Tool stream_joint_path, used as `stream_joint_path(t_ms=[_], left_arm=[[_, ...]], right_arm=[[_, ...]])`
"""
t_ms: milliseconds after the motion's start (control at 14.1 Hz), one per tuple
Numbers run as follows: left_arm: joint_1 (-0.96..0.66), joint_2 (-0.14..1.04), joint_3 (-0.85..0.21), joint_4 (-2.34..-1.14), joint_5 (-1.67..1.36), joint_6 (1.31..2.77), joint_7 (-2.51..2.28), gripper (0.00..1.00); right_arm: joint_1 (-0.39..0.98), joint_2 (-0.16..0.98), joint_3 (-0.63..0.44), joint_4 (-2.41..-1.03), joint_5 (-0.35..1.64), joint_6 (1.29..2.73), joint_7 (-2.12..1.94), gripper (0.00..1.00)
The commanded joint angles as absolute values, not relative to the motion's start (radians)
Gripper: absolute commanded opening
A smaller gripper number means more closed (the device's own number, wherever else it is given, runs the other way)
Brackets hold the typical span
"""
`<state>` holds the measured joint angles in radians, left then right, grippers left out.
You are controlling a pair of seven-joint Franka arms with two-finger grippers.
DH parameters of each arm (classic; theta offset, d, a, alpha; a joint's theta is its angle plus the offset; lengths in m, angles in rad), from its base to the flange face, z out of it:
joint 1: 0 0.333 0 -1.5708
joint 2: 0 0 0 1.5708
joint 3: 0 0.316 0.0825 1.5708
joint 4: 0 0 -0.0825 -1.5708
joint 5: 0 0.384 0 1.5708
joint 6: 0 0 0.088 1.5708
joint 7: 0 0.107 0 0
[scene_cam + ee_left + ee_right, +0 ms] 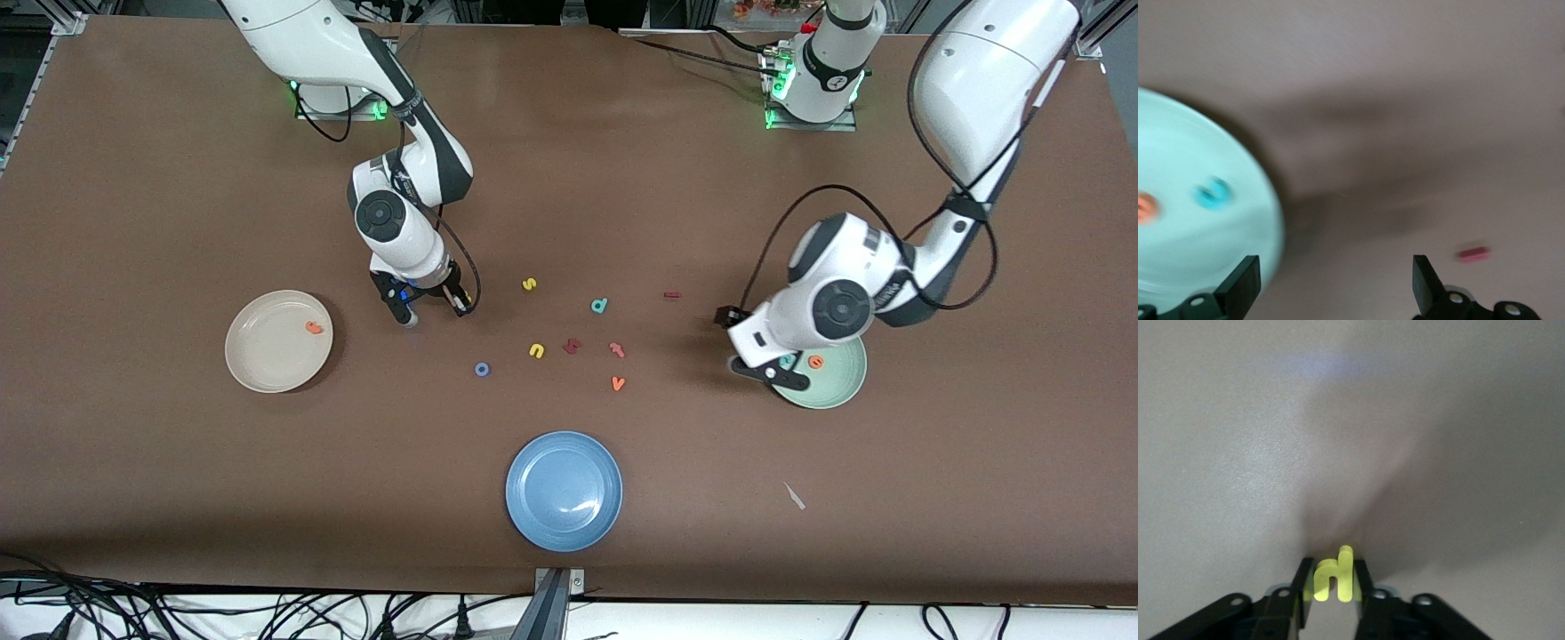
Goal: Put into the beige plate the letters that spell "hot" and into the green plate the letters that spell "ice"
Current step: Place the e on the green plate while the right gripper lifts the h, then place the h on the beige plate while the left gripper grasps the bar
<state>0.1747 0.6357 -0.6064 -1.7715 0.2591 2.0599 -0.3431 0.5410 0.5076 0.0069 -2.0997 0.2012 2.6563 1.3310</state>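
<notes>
My left gripper (772,372) hangs spread wide over the rim of the round pale mint-green plate (840,388), which holds the teal foam "c" (1213,193) and orange foam "e" (815,361). On the brown counter (569,222), the blue foam ring "o" (482,369) lies nearer the camera than the dark red foam bar "i" (672,295). My right gripper (432,309) pinches the yellow foam "h" (1335,577) beside the round cream-beige plate (267,356), which carries an orange foam letter (314,328).

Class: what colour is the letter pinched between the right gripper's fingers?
Yellow: the "h", shown best in the right wrist view.
</notes>
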Motion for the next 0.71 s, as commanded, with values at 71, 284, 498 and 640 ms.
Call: stream_joint_path(t_ms=[71,284,498,640], left_arm=[[0.106,0.609,-0.653,-1.835,0.291,2.063,-0.512,1.0],[0.074,0.611,-0.653,-1.905,0.34,2.164,-0.52,1.0],[0.046,0.611,-0.658,-1.948,0.464,2.21,-0.502,1.0],[0.011,0.615,-0.664,-1.948,0.472,2.212,-0.497,1.0]], right_arm=[[0.555,0.549,0.0,-2.068,0.209,2.658,1.329,0.0],[0.548,0.534,-0.03,-2.005,0.137,2.503,1.246,0.0],[0.548,0.448,-0.127,-1.971,0.055,2.266,0.943,0.0],[0.548,0.422,-0.22,-1.98,0.054,2.203,0.685,0.0]])
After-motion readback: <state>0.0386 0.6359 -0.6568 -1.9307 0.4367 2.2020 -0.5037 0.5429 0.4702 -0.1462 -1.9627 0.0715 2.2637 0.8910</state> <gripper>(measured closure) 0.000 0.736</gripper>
